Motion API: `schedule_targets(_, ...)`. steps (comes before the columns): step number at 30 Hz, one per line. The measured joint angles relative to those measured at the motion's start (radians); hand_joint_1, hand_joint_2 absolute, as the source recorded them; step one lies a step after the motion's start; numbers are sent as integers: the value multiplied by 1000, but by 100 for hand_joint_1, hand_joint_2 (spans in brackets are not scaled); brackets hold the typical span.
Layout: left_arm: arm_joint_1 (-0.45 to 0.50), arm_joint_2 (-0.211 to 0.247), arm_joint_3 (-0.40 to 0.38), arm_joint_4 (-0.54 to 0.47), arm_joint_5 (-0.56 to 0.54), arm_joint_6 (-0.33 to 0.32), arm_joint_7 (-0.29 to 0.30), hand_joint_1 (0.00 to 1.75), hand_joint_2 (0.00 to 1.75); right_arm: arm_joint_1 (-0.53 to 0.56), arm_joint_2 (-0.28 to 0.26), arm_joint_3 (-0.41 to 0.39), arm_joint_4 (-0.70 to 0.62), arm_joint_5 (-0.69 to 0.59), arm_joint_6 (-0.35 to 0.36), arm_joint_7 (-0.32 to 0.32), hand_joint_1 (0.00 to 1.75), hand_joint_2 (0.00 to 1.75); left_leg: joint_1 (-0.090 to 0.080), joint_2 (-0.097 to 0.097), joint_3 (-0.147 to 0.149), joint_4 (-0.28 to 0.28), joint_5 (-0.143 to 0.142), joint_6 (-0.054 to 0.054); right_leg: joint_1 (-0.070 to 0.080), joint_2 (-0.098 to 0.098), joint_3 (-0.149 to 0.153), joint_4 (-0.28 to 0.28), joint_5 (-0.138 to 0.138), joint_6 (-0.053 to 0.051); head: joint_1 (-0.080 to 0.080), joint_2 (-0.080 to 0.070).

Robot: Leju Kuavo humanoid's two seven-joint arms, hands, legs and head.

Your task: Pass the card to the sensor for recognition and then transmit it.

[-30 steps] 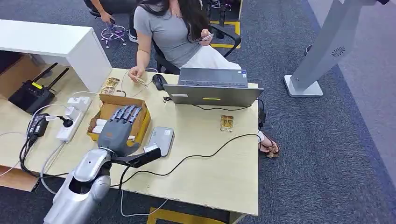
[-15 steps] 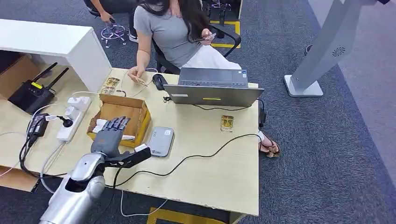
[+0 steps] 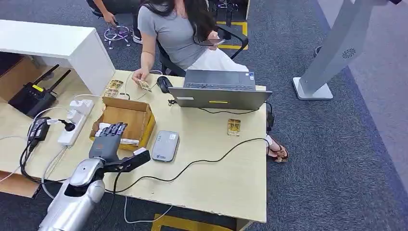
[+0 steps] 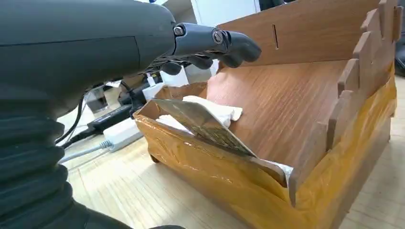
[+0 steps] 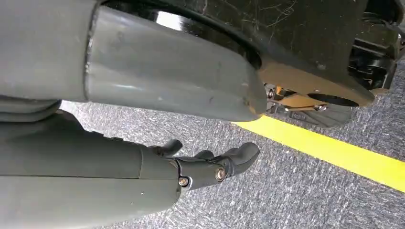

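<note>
Head view: left hand (image 3: 107,138) hovers empty, fingers spread, over box (image 3: 126,122) near edge. Card (image 4: 206,126) leans on that wall inside. Lower fingers behind card; pinch squarely. Right hand (image 5: 210,164) hangs open, empty.

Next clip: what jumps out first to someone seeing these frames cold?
The robot's left hand hovers, fingers spread, over the near edge of an open cardboard box on the wooden desk; a card leans on that edge inside the box. Just right of the box lies a grey card reader, and across the desk a person sits behind an open laptop.
</note>
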Motion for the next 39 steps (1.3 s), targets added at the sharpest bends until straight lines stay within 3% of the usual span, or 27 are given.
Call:
schedule_targets(3,0,-1,6,1,0,0,0,0,175,0,0,0,0,0,0,0,0,0,0,0,0,0,0,0,0,0,0,0,0,0,0,0)
schedule_targets(4,0,-1,6,1,0,1,0,119,175,0,0,0,0,0,0,0,0,0,0,0,0,0,0,0,0,0,0,0,0,0,0,0)
schedule_targets(5,0,-1,8,1,0,1,0,175,175,0,0,0,0,0,0,0,0,0,0,0,0,0,0,0,0,0,0,0,0,0,0,0)
schedule_targets(31,12,-21,30,1,-15,76,-30,175,175,1,0,-6,0,21,2,0,0,0,0,0,0,0,0,0,0,0,0,0,0,0,0,0)
schedule_targets(34,-16,-21,37,1,-28,99,-32,175,175,0,0,-8,0,26,3,0,0,0,0,0,0,0,0,0,0,-1,0,0,0,0,1,0)
schedule_targets(39,-149,-22,40,11,-67,135,-45,175,175,-2,0,-8,0,44,8,0,0,0,0,-2,-1,0,3,1,0,-2,-1,0,2,-1,0,0)
